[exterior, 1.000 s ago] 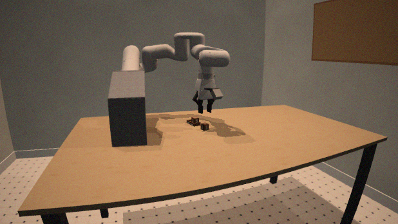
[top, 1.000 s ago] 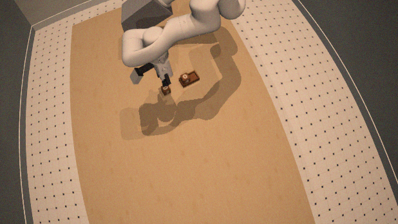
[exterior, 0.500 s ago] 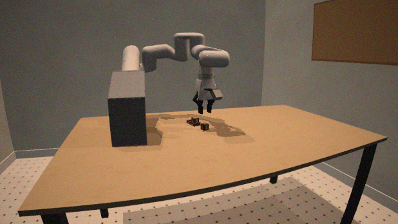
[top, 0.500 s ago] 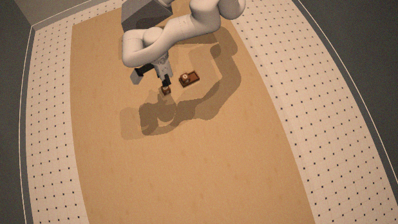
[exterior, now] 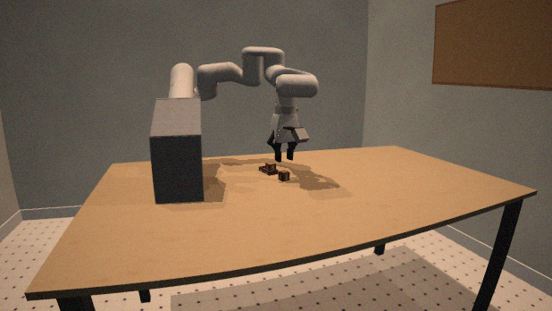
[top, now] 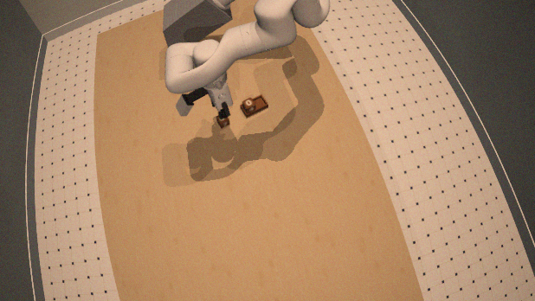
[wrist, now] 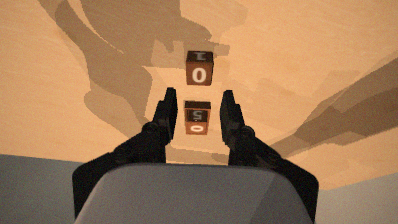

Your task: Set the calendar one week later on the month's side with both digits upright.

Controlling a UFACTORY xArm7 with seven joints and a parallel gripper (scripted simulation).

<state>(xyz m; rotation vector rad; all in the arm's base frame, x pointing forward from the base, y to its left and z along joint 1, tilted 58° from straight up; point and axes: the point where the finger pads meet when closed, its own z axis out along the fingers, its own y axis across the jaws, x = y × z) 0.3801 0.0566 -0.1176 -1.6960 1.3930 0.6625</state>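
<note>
A small brown tray [top: 256,105] lies flat on the table with one digit cube [top: 248,103] standing in it. The second cube [top: 222,121] lies loose on the table beside the tray. In the wrist view the loose cube [wrist: 197,117] shows a 0 on top and a 1 on its side. The cube in the tray shows a 0 and a 5. My gripper [exterior: 284,156] hangs above the loose cube [exterior: 283,175]. Its fingers are partly open, frame the cube from above, and hold nothing.
A tall grey box [exterior: 176,154] at the arm's base stands on the table to the left of the tray [exterior: 266,171]. The arm casts broad shadows over the table around the cubes.
</note>
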